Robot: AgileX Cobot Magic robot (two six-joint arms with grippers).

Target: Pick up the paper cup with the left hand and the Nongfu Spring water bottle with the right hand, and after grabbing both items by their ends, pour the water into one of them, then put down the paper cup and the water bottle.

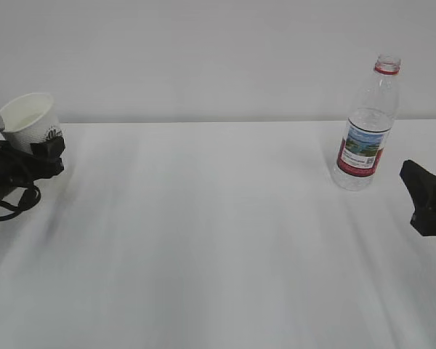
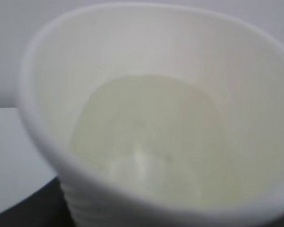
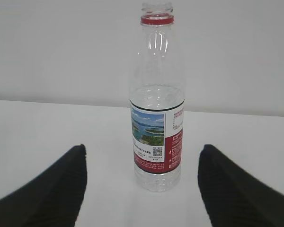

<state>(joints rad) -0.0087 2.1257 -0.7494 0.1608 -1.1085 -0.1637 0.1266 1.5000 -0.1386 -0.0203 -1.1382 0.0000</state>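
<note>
Your left claw (image 1: 47, 156) sits at the far left edge of the bench (image 1: 218, 240), closed around the paper cup (image 1: 30, 120) — the black fingers clamp the lower part of the cup just under the dark logo, and the cup leans a little with its open mouth facing up and toward the camera. In the left wrist view the cup (image 2: 151, 123) fills nearly the whole frame; you look straight into it and see a pale pool of water (image 2: 151, 142) lying in the bottom, with the ribbed outer wall showing at lower left. Your right claw (image 3: 142, 184) is wide open and holds nothing — in the right wrist view its two dark fingers (image 3: 52, 189) show on either side of the Nongfu Spring water bottle (image 3: 156, 118), clear of it, with bare bench showing between each finger and the bottle. In the exterior view the right claw (image 1: 425, 196) shows only as a black tip at the right edge, near the bottle (image 1: 367, 123) but apart from it. The bottle stands upright on the bench at the right rear, cap off, red neck ring at the top, label facing the claw, water level about where the label begins.
</note>
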